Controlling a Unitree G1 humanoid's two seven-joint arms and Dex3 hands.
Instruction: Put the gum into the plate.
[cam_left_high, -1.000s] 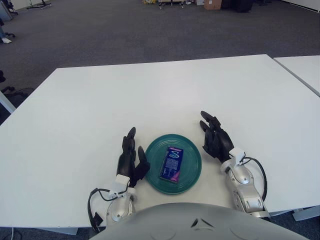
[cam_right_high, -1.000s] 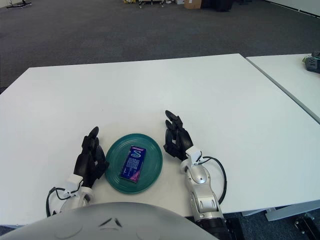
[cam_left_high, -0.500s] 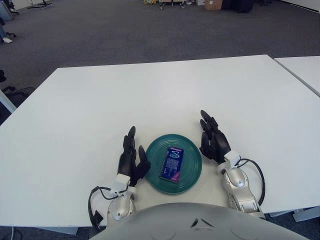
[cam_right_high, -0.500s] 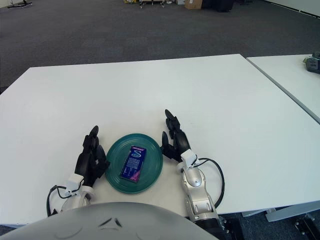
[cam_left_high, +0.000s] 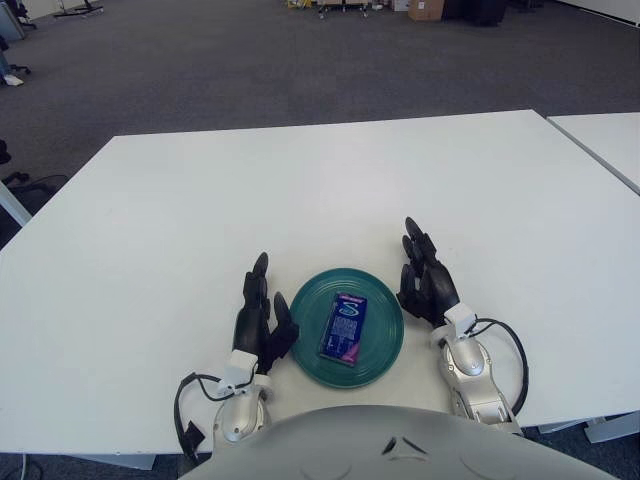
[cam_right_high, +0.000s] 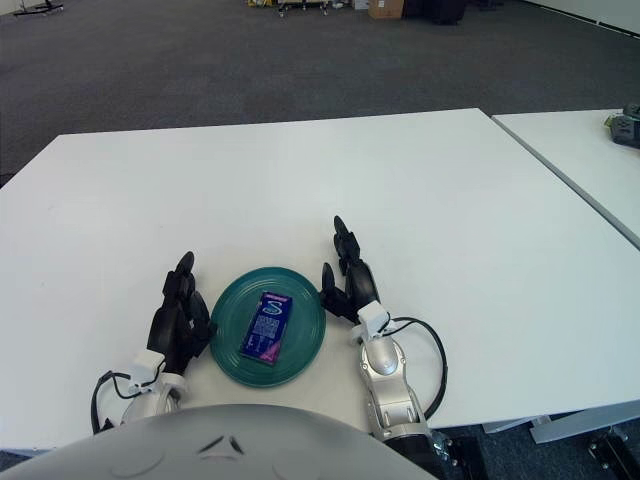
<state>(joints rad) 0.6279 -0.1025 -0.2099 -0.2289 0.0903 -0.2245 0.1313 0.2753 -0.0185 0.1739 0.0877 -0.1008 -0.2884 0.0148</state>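
A blue pack of gum (cam_left_high: 344, 326) lies flat in the middle of a round teal plate (cam_left_high: 385, 315) near the table's front edge. My left hand (cam_left_high: 262, 313) shows just left of the plate, fingers stretched out and holding nothing. My right hand (cam_left_high: 425, 277) shows just right of the plate, its fingers also extended and empty. Neither hand touches the gum.
The white table (cam_left_high: 300, 190) stretches far ahead and to both sides. A second white table (cam_left_high: 605, 135) stands to the right across a narrow gap. Grey carpet floor lies beyond.
My right hand has drawn back and slightly left, closer to the plate's right rim. The left hand, plate and gum have stayed put.
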